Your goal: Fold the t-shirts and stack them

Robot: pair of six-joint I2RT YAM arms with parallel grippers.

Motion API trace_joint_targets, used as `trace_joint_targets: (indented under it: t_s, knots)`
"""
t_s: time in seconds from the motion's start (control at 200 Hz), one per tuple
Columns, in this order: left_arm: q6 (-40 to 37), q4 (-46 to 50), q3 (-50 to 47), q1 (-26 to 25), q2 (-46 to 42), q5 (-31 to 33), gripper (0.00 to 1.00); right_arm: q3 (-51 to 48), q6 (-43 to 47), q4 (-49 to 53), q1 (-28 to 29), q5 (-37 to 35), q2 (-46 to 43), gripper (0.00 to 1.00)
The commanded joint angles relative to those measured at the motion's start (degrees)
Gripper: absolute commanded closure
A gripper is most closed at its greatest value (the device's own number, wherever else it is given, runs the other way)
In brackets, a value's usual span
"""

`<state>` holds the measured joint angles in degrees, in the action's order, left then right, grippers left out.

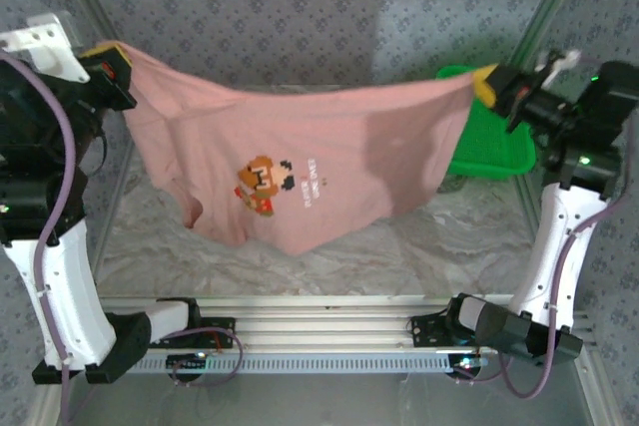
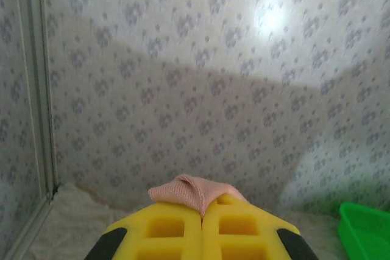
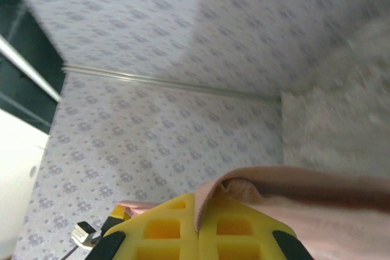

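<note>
Top external: left pincer point(image 1: 115, 59) and right pincer point(image 1: 483, 85) both clamped on t-shirt point(image 1: 300, 157) ends; it hangs spread above tabletop point(image 1: 449, 236).

T-shirt point(image 1: 300, 147) hides part of the green basket point(image 1: 494, 152); print text point(image 1: 312, 184) unreadable

Table w/ grey-white, marble-patterned top, veined all over. Directly on it: one bright green rectangular plastic basket point(image 1: 489, 152), upright, at far right. Left of and nearer than the basket, the low fold of a salmon-pink cloth t-shirt point(image 1: 300, 167) hangs close to the tabletop; can't tell if touching.
</note>
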<state>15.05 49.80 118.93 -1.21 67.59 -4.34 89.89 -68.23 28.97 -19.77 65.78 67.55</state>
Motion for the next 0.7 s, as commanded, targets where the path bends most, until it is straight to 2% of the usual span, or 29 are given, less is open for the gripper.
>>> trace_joint_targets:
  t_s: [0.0,0.085,0.235,0.345,0.51,0.62,0.695]
  knots:
    - [1.8,-4.4,-10.8,0.2,-3.7,-1.3,1.0,-5.1,19.9,23.2,5.5,-6.0,-1.4,1.0]
    - [3.8,-5.6,-22.4,0.1,-7.6,-1.4,1.0,-11.1,29.3,32.6,12.3,-15.4,-0.7,1.0]
    - [7.1,-5.8,-42.0,-0.1,-14.5,0.0,1.0,-22.8,35.4,35.0,22.8,-26.8,2.9,1.0]
    - [7.9,-2.9,-50.8,-0.1,-18.8,2.2,1.0,-24.5,40.7,40.8,28.3,-34.6,6.6,1.0]
    - [8.1,1.4,-57.5,-0.1,-23.2,3.8,1.0,-25.7,45.8,47.3,32.4,-40.5,9.8,1.0]
    - [8.0,2.5,-60.3,-0.1,-24.7,4.5,1.0,-27.2,45.8,46.5,33.5,-42.5,12.9,1.0]
    - [8.0,2.4,-62.1,-0.1,-24.8,4.8,1.0,-27.7,47.8,44.4,33.6,-40.8,17.1,1.0]
